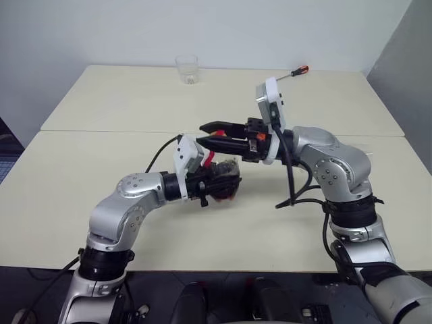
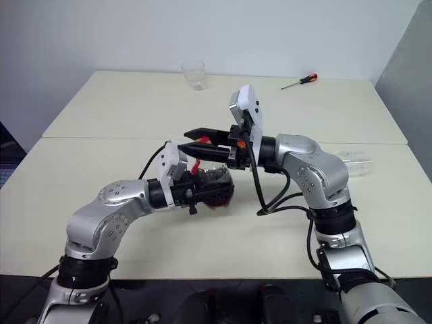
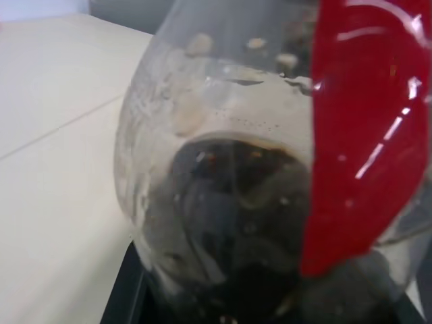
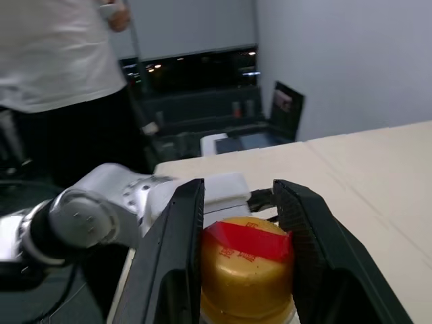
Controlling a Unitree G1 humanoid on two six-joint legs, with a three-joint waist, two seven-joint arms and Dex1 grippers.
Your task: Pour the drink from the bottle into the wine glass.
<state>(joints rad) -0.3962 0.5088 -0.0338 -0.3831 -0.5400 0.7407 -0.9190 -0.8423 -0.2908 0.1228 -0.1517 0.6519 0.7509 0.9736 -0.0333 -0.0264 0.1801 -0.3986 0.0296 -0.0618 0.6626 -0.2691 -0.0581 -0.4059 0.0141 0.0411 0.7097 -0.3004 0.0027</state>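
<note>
Tables [image 1: 101, 223] are what's seen first: two pale cream ones pushed together, with a seam running across between them. Off to the robot's left, a person in a white shirt [image 4: 57, 50] is caught in the right wrist view, standing past the table edge.

Over the near table, roughly in the middle, the bottle [image 1: 223, 181] is held up off the surface by the left gripper [image 1: 214, 183]. Its jaws are clamped round the bulbous body, and the bottle is nearly upright. In the left wrist view the clear body is pressed right up to the camera, the drink [image 3: 229, 223] is seen dark inside, and the red label band [image 3: 368, 128] is wrapped across it.

The right gripper [image 1: 214, 133] is reached in from the other side, pointing to the robot's left, just above the left one. Its jaws are narrowed onto the yellow cap [image 4: 246, 270], which is pinched between the two black fingers [image 4: 172, 256], with a bit of red lying on top of the cap.

A clear tumbler [image 1: 187, 69] is left standing at the far edge of the far table. A screwdriver with a red handle [image 1: 295, 71] is lying well off to its right, also near that far edge.
</note>
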